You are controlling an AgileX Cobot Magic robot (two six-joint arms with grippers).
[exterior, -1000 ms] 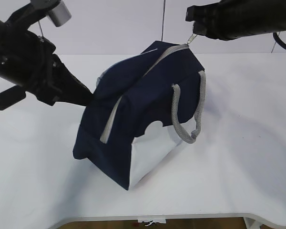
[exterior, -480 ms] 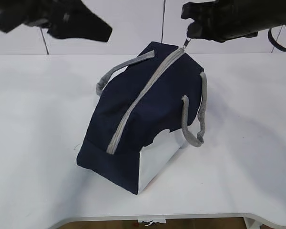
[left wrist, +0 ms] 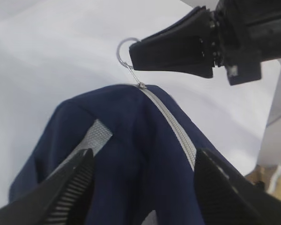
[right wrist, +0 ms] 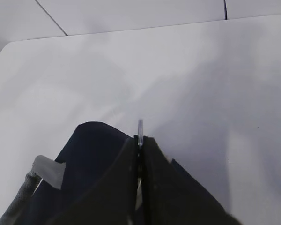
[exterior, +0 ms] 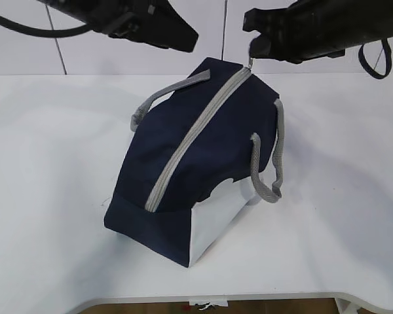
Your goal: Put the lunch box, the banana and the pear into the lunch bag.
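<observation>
The lunch bag (exterior: 196,157) stands on the white counter (exterior: 52,196), around its middle and tilted, with its far end raised and its near end toward the front edge. Its navy top is closed by a grey zipper (exterior: 196,131) that runs from the low near end up to the high far end. A grey webbing handle (exterior: 270,157) hangs down its right side, and another (exterior: 164,98) arches off its left side. A white lower panel (exterior: 216,219) faces the front right.

The right tool (exterior: 254,47) is pressed together on the metal ring pull (left wrist: 124,49) at the far end of the zipper; in the right wrist view the ring sits edge-on between the two closed fingers (right wrist: 114,187).

The left tool (left wrist: 140,183) hangs above the bag's far left side with its fingers spread wide, touching nothing.
</observation>
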